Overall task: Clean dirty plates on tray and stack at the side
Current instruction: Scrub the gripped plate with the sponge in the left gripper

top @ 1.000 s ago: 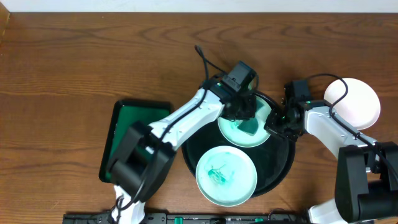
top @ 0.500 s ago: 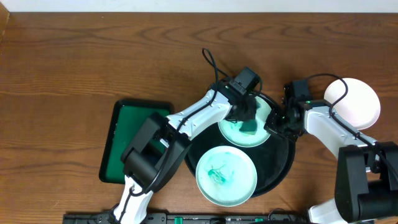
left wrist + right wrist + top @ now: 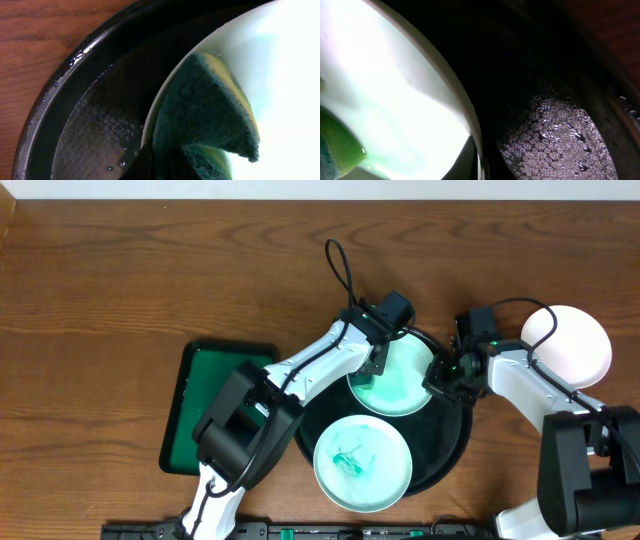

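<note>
left claw (image 3: 380,363) clamps sponge (image 3: 205,115), mostly cropped | right claw (image 3: 437,377) pinches right plate (image 3: 405,387) rim | sponge hidden overhead

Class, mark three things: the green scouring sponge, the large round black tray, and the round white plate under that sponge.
green scouring sponge (image 3: 205,110), left wrist view, its dark abrasive face.
large round black tray (image 3: 445,445), overhead view, bare floor by its right rim.
round white plate (image 3: 400,385), overhead view, its wet middle.
</note>
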Controlling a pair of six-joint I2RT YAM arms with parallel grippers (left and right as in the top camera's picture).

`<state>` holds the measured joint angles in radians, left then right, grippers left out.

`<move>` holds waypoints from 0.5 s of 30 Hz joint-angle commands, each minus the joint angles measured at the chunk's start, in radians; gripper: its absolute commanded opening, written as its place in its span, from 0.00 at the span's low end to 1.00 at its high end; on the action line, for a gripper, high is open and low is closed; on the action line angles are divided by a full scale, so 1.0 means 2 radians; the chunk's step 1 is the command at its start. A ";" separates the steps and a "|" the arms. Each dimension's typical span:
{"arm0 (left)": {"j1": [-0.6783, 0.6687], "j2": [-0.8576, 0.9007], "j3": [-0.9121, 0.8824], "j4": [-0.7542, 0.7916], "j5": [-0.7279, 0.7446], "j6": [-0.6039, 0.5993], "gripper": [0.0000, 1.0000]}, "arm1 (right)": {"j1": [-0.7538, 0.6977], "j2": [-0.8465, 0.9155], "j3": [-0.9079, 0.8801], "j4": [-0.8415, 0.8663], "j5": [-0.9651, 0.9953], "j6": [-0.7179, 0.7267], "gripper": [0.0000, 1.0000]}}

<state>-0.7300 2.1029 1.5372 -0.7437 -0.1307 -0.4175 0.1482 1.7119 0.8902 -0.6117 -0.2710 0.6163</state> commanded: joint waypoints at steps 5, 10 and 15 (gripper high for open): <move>0.004 0.009 -0.008 -0.024 0.027 0.026 0.07 | 0.015 0.030 -0.021 -0.014 0.005 -0.002 0.01; -0.024 0.009 -0.008 -0.014 0.129 0.033 0.07 | 0.015 0.030 -0.021 -0.014 0.010 -0.002 0.01; -0.060 0.009 -0.008 0.009 0.196 0.037 0.07 | 0.015 0.030 -0.021 -0.014 0.010 -0.002 0.01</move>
<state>-0.7765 2.0998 1.5402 -0.7223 0.0463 -0.3649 0.1520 1.7138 0.8909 -0.6132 -0.2802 0.6163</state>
